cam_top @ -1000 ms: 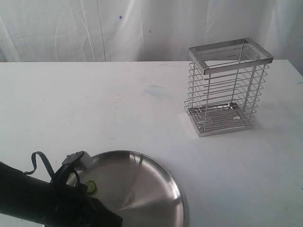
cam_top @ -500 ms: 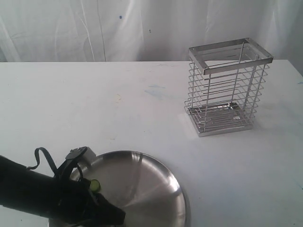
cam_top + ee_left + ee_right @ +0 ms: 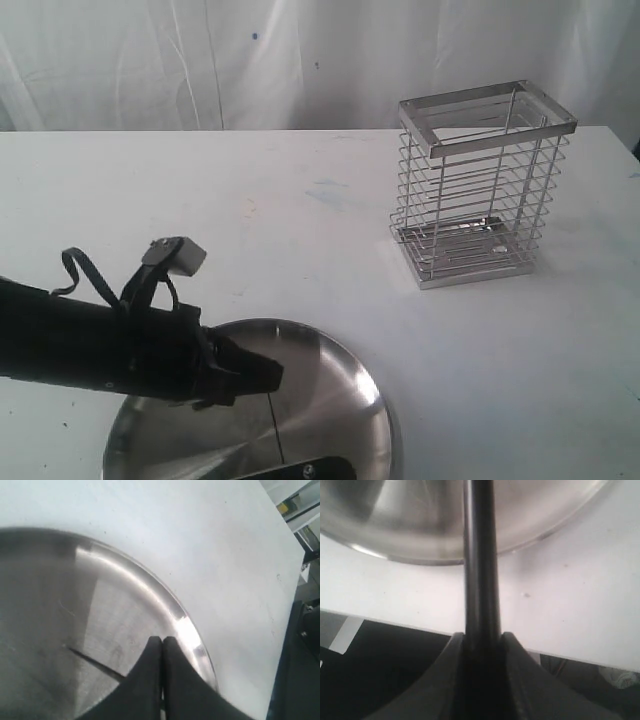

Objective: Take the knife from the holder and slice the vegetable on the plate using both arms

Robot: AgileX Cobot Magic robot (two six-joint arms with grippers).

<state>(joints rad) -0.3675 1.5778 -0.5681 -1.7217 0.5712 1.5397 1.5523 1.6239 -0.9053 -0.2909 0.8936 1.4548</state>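
The steel plate (image 3: 372,398) lies at the table's near edge. My left gripper (image 3: 274,372) hovers over its middle, fingers pressed together with nothing between them, and is also seen in the left wrist view (image 3: 162,640). The knife (image 3: 481,555) has its black handle clamped in my right gripper (image 3: 481,636), and the handle pokes in at the bottom of the exterior view (image 3: 305,469). Its thin blade (image 3: 95,663) reaches across the plate (image 3: 181,616) toward the left fingers. The vegetable is hidden. The wire holder (image 3: 480,185) stands upright at the back right with nothing in it.
A white table (image 3: 300,210) carries everything, with a white curtain behind it. The table's near edge runs close under the plate (image 3: 415,530) in the right wrist view, with dark floor beyond. The left arm's small grey camera block (image 3: 180,256) sticks up above the arm.
The left arm has lifted and swung right over the plate, and the green slice beside it no longer shows. The knife handle and blade have come into view at the plate's near side.
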